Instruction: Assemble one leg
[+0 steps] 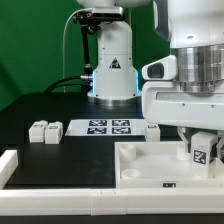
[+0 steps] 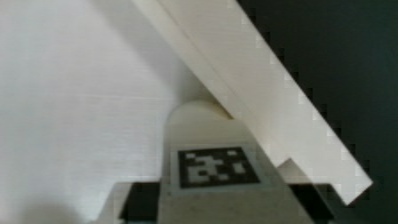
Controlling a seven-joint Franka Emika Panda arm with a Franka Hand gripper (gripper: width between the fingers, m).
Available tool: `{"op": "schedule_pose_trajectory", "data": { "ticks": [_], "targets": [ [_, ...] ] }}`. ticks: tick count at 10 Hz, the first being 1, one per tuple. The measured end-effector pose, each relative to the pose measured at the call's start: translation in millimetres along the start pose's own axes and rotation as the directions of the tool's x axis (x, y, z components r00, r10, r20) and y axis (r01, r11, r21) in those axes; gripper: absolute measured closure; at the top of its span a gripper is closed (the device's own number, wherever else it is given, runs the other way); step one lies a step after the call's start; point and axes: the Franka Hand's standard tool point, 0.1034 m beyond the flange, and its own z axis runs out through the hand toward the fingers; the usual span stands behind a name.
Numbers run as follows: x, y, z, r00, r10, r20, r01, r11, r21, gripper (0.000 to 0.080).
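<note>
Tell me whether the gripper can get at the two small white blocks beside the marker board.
Probably not now: the gripper seems shut on a white tagged leg, though nothing stands over those blocks.

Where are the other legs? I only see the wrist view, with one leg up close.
Observer: Two spare legs sit on the table at the exterior view's left.
Operator: What's beside them?
Observer: The marker board lies flat, toward the exterior view's right of them.
Operator: And where's my leg?
Observer: The gripper holds the leg over the panel, near its end at the exterior view's right.
</note>
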Motion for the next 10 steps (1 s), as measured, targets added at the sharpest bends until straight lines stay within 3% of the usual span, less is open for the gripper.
{"op": "schedule_pose_trajectory", "data": {
  "ticks": [2,5,6,7,9,10],
  "targets": [
    [1.0,0.0,0.0,0.967,0.256,0.015,-0.256,0.966,0.013,0.0509],
    [-1.5,-1.4,0.6,0.855,0.518,0.029,-0.518,0.855,0.011,0.0509],
    [-1.5,-1.3,0.7,0.863,0.505,0.029,-0.506,0.863,0.011,0.0423],
    [-1.6,-1.2,0.9,0.884,0.466,0.029,-0.466,0.885,0.012,0.0423],
    [-2.0,-0.5,2.3,0.902,0.431,0.028,-0.431,0.902,0.011,0.0179],
    [-2.3,-0.6,2.5,0.957,0.288,0.020,-0.288,0.957,0.011,0.0179]
  ]
}}
